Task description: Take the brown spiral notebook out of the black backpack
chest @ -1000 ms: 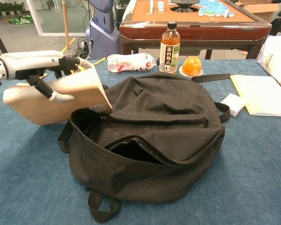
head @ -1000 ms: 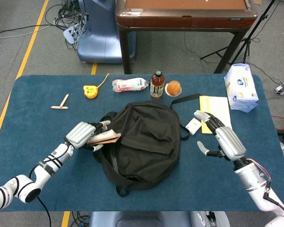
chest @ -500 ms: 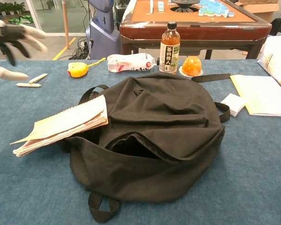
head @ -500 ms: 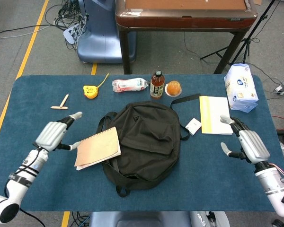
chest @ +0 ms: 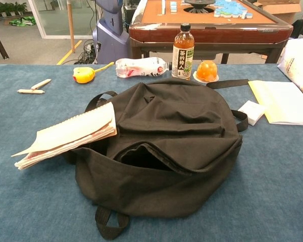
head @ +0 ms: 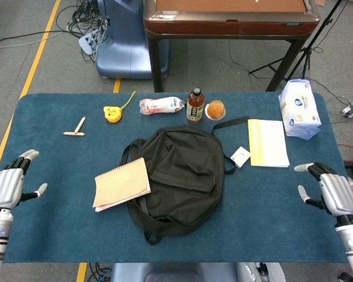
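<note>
Evidently the task is judged done: the brown spiral notebook (head: 122,183) is laid outside, against the black backpack's (head: 179,170) left edge, and each robot hand, left (head: 7,187) and right (head: 333,192), is spread empty well away from it.

A brown wooden table (head: 229,14) stands on grey floor (head: 23,35).
</note>
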